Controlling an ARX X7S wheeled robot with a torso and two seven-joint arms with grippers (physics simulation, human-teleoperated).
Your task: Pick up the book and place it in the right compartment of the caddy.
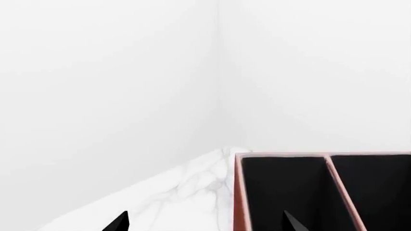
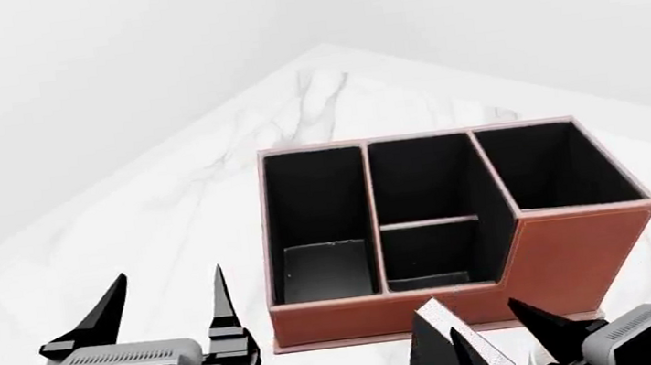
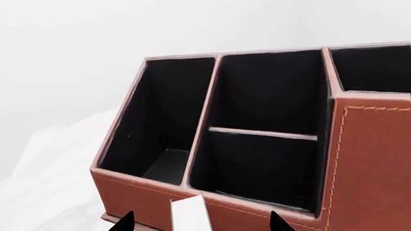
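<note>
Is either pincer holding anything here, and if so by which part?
Neither is. The right pincer is open around the small black hardcover book with white page edges, not gripping it. The left pincer is open and empty.

White marble counter (image 2: 181, 208) with grey veining seen, corner pointing away toward white walls. Caddy (image 2: 579, 255) set directly on counter, flat base rim resting on marble, open top upward. Bare marble seen left of caddy, behind caddy up to far corner, and right of caddy.
</note>
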